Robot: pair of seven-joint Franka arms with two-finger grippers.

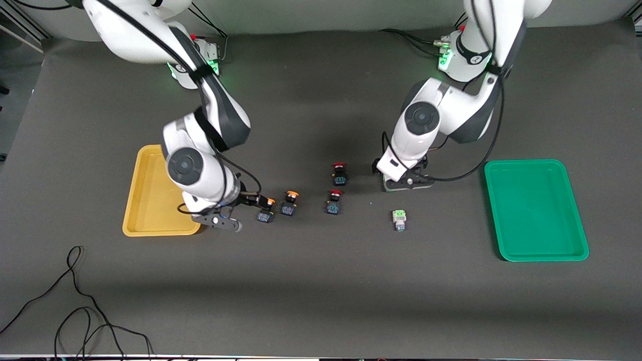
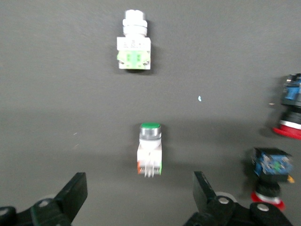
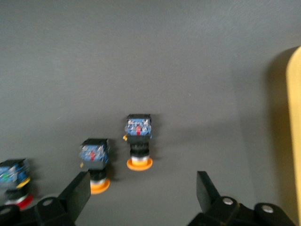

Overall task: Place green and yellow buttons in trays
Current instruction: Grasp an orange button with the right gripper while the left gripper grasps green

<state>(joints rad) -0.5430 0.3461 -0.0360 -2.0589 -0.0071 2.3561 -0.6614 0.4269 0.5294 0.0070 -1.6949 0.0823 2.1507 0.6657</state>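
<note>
On the dark mat, between the two trays:
Yellow buttons: two lie side by side near the yellow tray [image 1: 150,200]; one yellow button [image 1: 266,210] sits right at the right gripper, its twin [image 1: 290,203] just beside it toward the middle.
Green buttons: one green button [image 1: 399,220] lies in the open, nearer the front camera than the left gripper; a second green button [image 2: 150,149] shows only in the left wrist view, lined up between the fingers there.
Red buttons: two red-capped switches [image 1: 337,188] sit mid-table, not wanted.
Green tray [image 1: 535,210]: at the left arm's end, nothing in it.
Right gripper [image 1: 261,201]: well above the first yellow button, jaws spread wide, holding nothing.
Left gripper [image 2: 141,197]: well above the hidden green button, jaws wide apart, holding nothing.
Step in hand: I'd say both arms are lining up for their first picks; no button is in a tray.
Next move: each likely needs to drop, straddle the small body squarely, then close.
</note>
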